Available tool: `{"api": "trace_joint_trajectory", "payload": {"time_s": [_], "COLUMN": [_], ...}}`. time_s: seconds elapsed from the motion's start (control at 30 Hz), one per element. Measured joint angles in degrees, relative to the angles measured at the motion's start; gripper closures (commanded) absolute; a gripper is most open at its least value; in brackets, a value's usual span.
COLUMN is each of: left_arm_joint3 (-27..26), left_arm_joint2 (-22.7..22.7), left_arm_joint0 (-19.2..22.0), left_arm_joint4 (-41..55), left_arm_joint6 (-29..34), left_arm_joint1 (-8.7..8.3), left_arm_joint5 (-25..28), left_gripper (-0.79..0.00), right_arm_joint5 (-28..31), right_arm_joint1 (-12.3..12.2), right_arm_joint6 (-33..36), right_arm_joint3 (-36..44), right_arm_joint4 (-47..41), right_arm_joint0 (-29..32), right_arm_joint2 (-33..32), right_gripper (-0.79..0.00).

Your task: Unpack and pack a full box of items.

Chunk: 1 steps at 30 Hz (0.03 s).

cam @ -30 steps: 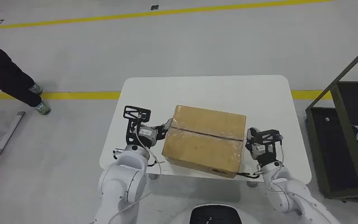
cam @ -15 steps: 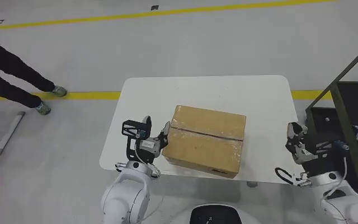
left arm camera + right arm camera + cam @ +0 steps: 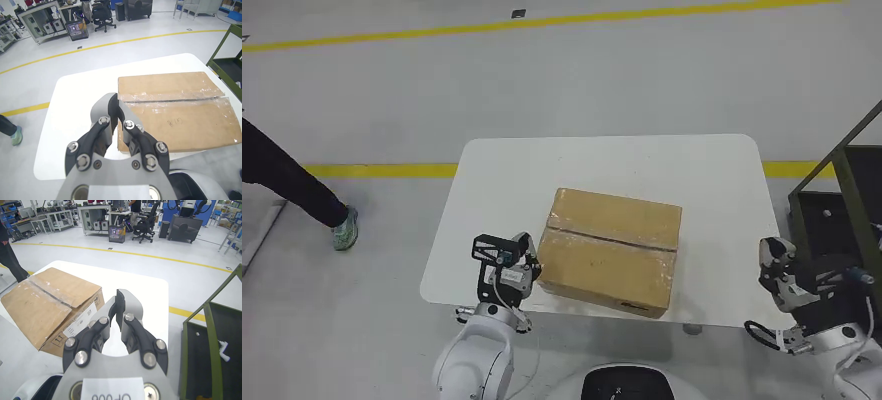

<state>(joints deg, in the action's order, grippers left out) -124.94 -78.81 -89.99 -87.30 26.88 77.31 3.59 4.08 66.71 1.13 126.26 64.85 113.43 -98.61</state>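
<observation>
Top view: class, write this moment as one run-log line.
box closed on table; left pincer shut beside box; right pincer shut, apart from box

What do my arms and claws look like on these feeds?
Both arms have glossy white rounded shells. The left claw and right claw match: grey metal base with silver bolts, black linkage bars, pale grey curved fingers, black pads, a white label on each base. Black cables loop beside the right wrist.

Contents of closed box [image 3: 608, 250] out of sight
</observation>
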Motion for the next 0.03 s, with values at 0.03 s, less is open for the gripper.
{"api": "trace_joint_trajectory", "payload": {"time_s": [0.03], "left_arm_joint3": [0.0], "left_arm_joint2": [0.0], "left_arm_joint0": [0.0], "left_arm_joint4": [0.0], "left_arm_joint6": [0.0], "left_arm_joint1": [0.00], "left_arm_joint5": [0.0], "left_gripper": [-0.260], "right_arm_joint5": [0.0], "right_arm_joint1": [0.0], "right_arm_joint6": [0.0], "right_arm_joint3": [0.0], "right_arm_joint4": [0.0], "right_arm_joint0": [0.0], "right_arm_joint2": [0.0], "right_gripper": [-0.226]}}
